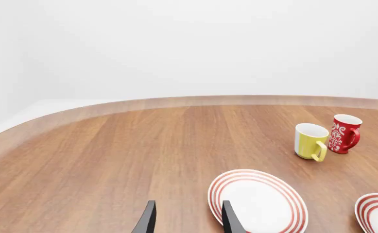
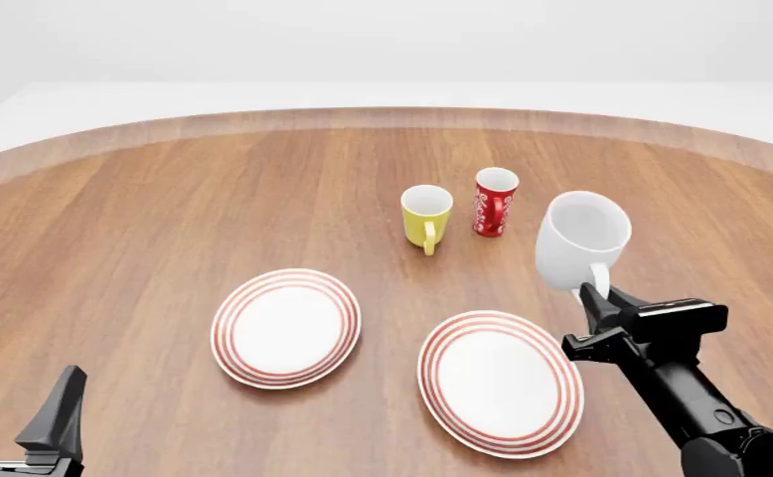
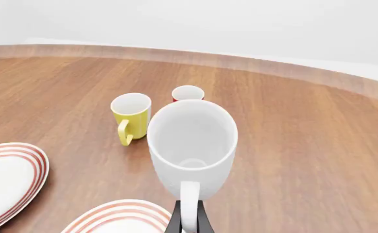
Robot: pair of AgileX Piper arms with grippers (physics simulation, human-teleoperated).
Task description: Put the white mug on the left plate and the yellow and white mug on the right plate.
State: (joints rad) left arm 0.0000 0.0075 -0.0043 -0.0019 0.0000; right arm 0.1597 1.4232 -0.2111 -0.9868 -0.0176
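The white mug (image 2: 583, 238) (image 3: 192, 145) hangs tilted beyond the right plate (image 2: 500, 383) (image 3: 121, 218), its mouth turned back towards the arms. My right gripper (image 2: 596, 298) (image 3: 189, 219) is shut on the mug's handle. The yellow and white mug (image 2: 426, 216) (image 1: 310, 141) (image 3: 130, 116) stands upright on the table behind the two plates. The left plate (image 2: 287, 326) (image 1: 257, 201) (image 3: 8, 179) is bare. Near the front left corner my left gripper (image 2: 22, 397) (image 1: 185, 218) is open and holds nothing, just left of the left plate.
A red-and-white patterned cup (image 2: 496, 202) (image 1: 343, 133) (image 3: 187, 93) stands right beside the yellow mug, just behind the held mug. The right plate's edge (image 1: 377, 213) also shows in the left wrist view. The table's curved far edge (image 2: 386, 117) runs across the back.
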